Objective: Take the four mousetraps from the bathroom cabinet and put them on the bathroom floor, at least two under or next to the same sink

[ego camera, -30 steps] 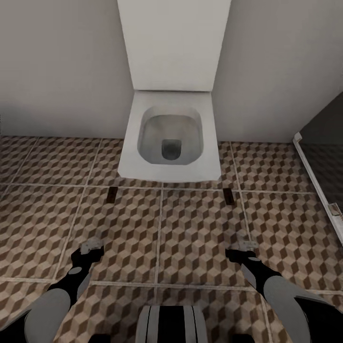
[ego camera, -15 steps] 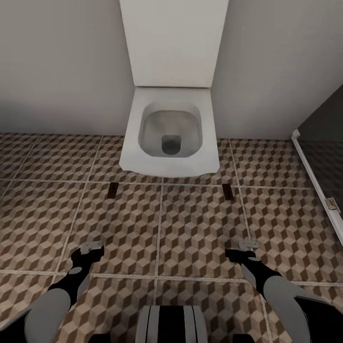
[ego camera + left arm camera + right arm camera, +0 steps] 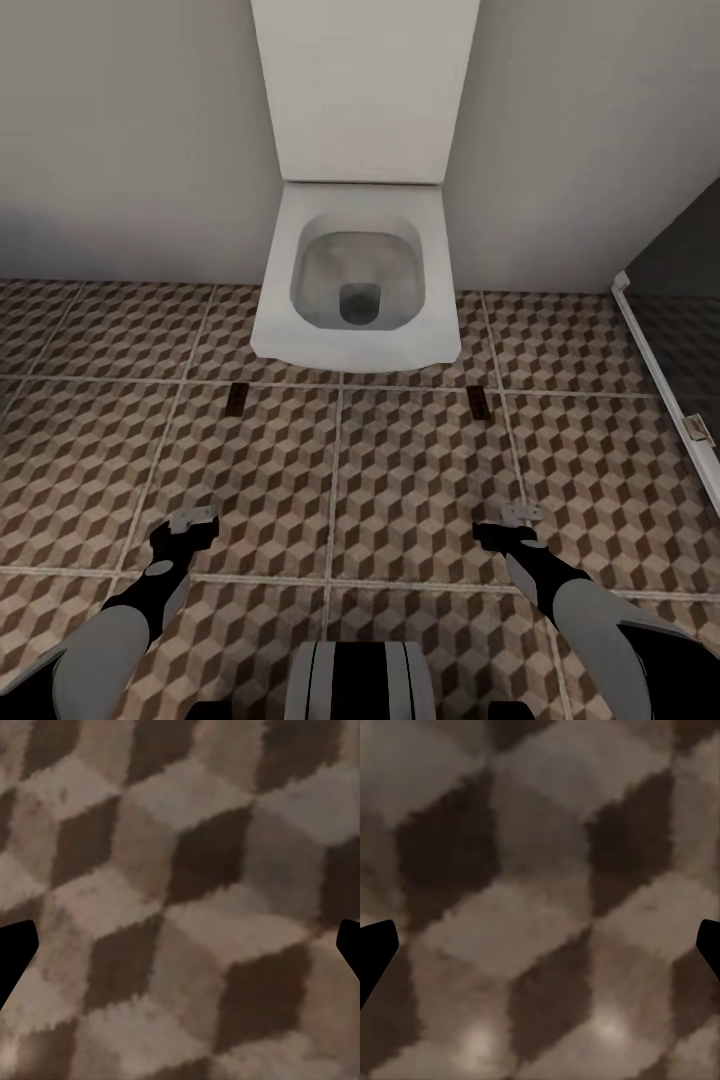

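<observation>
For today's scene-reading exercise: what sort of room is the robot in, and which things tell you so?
Almost certainly a bathroom: a white toilet stands against the plain wall, the floor is tiled in a brown and cream cube pattern, and what looks like a glass shower door frame stands at the right.

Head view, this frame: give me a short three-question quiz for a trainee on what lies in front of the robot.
1. True or false: the toilet has its bowl uncovered, with no lid over it.
2. Multiple choice: the two small dark brown slabs lie A) inside the bowl, B) on the bathroom floor, one to each side of the toilet's front, C) between gripper fingers.
3. Fill in: the left gripper and the right gripper are both ____, with bare tile between the fingers.

Key: 1 true; 2 B; 3 open.
</observation>
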Motion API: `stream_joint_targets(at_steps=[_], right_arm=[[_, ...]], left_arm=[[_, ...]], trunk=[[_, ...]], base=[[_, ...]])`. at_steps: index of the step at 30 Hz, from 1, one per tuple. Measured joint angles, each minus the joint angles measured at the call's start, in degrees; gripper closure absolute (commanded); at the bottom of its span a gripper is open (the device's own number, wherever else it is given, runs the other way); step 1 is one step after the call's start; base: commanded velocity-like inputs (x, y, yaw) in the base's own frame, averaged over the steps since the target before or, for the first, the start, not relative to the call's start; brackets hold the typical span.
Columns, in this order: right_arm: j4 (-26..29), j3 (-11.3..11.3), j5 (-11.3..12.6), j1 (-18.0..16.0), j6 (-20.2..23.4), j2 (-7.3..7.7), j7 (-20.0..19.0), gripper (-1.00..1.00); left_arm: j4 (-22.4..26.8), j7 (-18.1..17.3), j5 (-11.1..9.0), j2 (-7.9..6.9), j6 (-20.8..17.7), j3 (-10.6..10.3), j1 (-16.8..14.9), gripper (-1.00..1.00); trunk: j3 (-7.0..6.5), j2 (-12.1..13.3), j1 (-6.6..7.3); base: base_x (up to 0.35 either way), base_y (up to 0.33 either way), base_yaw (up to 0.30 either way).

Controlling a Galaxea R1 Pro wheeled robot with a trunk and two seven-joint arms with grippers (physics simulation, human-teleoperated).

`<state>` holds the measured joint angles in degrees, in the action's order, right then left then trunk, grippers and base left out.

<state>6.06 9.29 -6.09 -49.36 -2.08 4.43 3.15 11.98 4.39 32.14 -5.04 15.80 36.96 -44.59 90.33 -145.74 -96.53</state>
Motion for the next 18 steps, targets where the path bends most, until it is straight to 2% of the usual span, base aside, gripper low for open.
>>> stream_joint_targets(at_steps=[13,18], right_arm=[[0.00,0.06,0.00,0.00,0.00,0.05,0.01,-1.00],[0.00,0.07,0.00,0.00,0.02,0.06,0.01,-1.00]], left_arm=[[-0.05,0.17,-0.13,0.03,0.00,0.33,0.00,-1.00],[-0.07,0.23,-0.16,0.03,0.00,0.35,0.00,-1.00]], trunk=[[0.00,0.00,0.00],[-1.10,0.06,0.13]], base=[[0.000,0.000,0.000],[0.000,0.000,0.000]])
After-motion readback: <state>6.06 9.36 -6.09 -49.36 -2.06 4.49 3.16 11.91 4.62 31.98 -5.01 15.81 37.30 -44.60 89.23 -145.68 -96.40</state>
